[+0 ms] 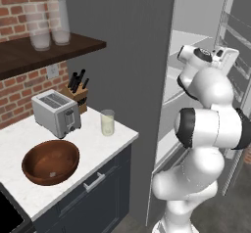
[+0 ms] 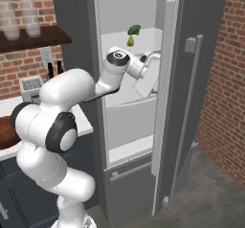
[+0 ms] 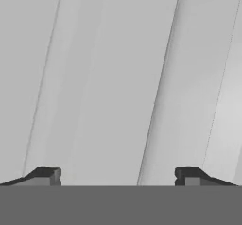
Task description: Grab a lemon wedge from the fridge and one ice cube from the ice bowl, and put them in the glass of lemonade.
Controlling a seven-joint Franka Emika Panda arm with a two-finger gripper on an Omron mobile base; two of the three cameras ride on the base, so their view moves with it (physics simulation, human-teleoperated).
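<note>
2 jars (image 1: 49, 25), 1 toaster (image 1: 56, 112), 1 bowl (image 1: 50, 162), 1 glass (image 1: 107, 123), 1 knife block (image 1: 78, 95), 1 fridge (image 2: 191, 11).

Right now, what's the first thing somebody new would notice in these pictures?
First the big white arm reaching into the open fridge, its tool open with nothing in it before the white inside. Next, a small yellow-green pear on an upper fridge shelf, just under something green. On the counter left of the fridge stand a glass of lemonade, a wide wooden ice bowl and a toaster.
</note>
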